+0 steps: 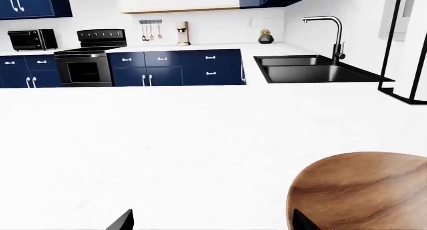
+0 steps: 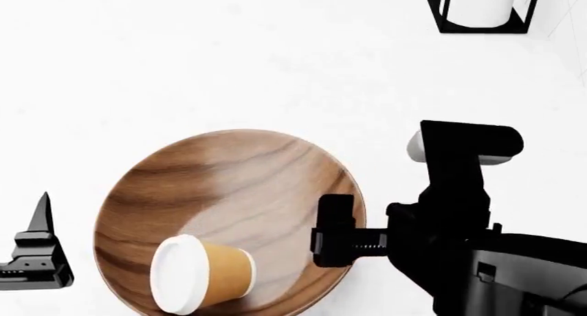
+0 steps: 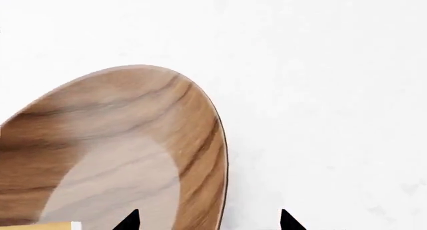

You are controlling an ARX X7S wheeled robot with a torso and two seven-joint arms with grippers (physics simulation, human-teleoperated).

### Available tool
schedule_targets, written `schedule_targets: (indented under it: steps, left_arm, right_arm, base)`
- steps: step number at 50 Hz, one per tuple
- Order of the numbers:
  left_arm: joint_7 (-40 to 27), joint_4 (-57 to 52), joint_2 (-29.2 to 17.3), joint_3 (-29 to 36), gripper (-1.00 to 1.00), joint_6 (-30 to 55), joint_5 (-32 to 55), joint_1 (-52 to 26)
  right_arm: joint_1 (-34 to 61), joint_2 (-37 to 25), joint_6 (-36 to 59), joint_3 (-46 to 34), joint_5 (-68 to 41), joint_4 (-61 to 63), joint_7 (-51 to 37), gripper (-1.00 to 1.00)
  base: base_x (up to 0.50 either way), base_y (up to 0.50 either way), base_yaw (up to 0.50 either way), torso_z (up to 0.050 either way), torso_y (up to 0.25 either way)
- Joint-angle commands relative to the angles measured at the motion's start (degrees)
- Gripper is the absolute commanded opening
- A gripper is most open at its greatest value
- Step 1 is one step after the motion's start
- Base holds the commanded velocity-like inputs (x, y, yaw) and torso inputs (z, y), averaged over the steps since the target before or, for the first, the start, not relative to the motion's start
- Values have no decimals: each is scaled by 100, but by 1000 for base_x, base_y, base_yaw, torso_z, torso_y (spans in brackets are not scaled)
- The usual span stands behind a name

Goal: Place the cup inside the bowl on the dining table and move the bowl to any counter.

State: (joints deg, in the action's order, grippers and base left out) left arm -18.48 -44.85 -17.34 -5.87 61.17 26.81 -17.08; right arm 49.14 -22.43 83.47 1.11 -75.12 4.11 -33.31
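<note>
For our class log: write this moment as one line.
cup: lying in bowl | right gripper: open, straddling bowl rim | left gripper: clear

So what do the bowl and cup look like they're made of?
The bowl looks like dark brown wood, with streaky grain and a glossy sheen inside. The cup, lying on its side in the bowl, looks like matte tan paper with a white lid, probably plastic. These are renders, so this goes by look only.

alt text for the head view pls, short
A tan paper cup with a white lid lies on its side inside a wide wooden bowl on a white surface. The right gripper straddles the bowl's near-right rim, the left gripper sits apart at the bowl's left, and a black wire-frame holder stands at far right.
</note>
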Motion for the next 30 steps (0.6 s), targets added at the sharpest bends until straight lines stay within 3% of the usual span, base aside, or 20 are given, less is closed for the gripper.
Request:
schedule_targets:
  steps: [1, 30]
  left_arm:
    - [37, 80, 20, -35, 100, -140, 90, 54]
    - [-44, 134, 5, 21, 100, -208, 124, 49]
  right_arm:
    - [35, 70, -341, -18, 13, -723, 210, 100]
    - [-24, 211, -809, -672, 512, -1263, 752, 100]
  base:
    - [0, 0, 0, 0, 0]
    - [0, 0, 0, 0, 0]
